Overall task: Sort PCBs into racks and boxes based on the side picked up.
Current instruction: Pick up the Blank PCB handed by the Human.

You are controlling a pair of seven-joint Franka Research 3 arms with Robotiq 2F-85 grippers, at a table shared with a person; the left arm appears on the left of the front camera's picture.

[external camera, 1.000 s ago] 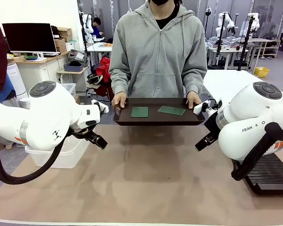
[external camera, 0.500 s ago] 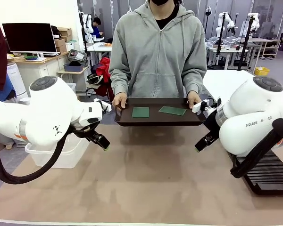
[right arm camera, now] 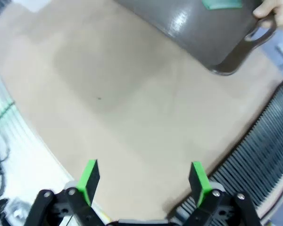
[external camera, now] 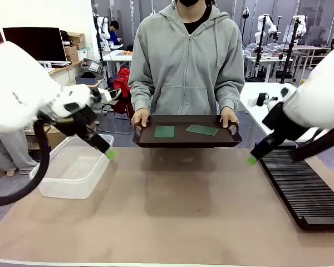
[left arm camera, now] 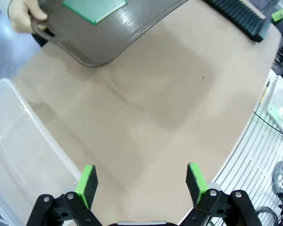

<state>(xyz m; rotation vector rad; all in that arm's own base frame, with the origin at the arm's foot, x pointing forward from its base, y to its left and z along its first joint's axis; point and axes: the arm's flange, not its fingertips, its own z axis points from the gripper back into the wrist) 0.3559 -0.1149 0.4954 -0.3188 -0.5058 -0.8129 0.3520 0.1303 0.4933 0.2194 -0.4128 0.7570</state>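
Your left hand (external camera: pixel 109 154) hangs in the air over the left side of the table (external camera: pixel 178 217). It is close to the far right corner of the clear tub (external camera: pixel 64 189). Its two fingers are spread wide. In the left wrist view the green pads (left arm camera: pixel 87 181) stand far apart, with bare table between them.

Your right hand (external camera: pixel 250 161) hangs in the air over the right side of the table, close to the far end of the black rack (external camera: pixel 300 183). Its fingers are spread wide too.

The tub sits at the left edge of the table. The rack lies flat along the right edge, and its long side runs from the near edge toward the far edge.

A person (external camera: pixel 186 55) in a grey hoodie stands at the far edge of the table and holds a dark brown tray (external camera: pixel 183 143). The person's hands (external camera: pixel 140 118) grip the handles, one at each end. The tray is at the far edge, between your two hands. You cannot tell if it rests on the table or is lifted a little.

The two green boards lie flat on the tray, side by side, and do not touch. One board (external camera: pixel 165 132) is nearer the left end and the other board (external camera: pixel 202 130) is nearer the right end. Both of your hands are well apart from the boards.
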